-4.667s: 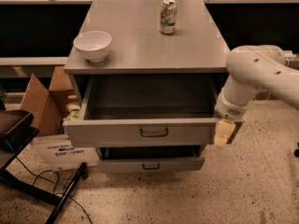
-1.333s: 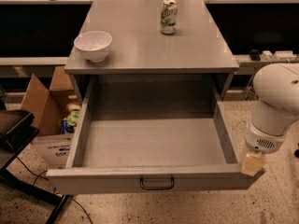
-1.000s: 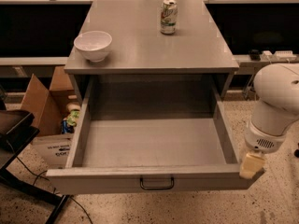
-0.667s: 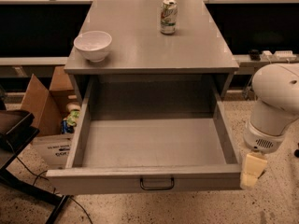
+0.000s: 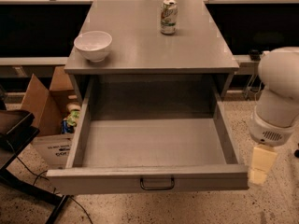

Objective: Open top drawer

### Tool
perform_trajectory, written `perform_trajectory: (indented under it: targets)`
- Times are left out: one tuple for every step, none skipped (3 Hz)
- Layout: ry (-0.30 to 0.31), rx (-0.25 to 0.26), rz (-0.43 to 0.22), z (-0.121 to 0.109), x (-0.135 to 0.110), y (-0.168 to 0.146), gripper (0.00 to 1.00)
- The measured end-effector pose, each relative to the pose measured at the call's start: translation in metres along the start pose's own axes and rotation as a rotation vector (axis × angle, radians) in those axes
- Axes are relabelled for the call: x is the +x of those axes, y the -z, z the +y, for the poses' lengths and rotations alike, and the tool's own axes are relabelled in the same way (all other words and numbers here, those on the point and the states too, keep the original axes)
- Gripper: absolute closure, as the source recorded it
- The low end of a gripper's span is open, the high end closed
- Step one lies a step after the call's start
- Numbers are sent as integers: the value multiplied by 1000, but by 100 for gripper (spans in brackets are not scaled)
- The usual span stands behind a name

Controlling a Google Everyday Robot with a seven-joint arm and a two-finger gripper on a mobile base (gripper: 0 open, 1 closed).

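Note:
The top drawer [image 5: 154, 146] stands pulled far out of the grey cabinet. Its deep grey box is empty and its front panel with the small dark wire handle [image 5: 157, 185] is near the bottom of the view. My gripper [image 5: 260, 169] hangs at the right end of the drawer's front panel, just beside its corner, below the white arm [image 5: 280, 94]. It is apart from the handle.
A white bowl [image 5: 93, 45] and a drink can [image 5: 168, 17] stand on the cabinet top [image 5: 149, 41]. An open cardboard box [image 5: 44, 106] with items sits on the floor at the left. A dark chair base [image 5: 18, 139] is at the far left.
The drawer went from partly open to pulled far out. In the last second my gripper has shifted slightly right and up, away from the front panel's corner.

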State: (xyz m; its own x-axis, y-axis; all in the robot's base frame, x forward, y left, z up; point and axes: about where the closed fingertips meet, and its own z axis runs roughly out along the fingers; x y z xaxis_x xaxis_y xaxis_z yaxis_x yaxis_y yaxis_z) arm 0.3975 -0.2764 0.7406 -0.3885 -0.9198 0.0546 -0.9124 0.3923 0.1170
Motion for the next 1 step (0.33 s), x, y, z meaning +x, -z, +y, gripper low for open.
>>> perform_trajectory:
  targets:
    - [30, 102, 14, 22, -7, 88, 0]
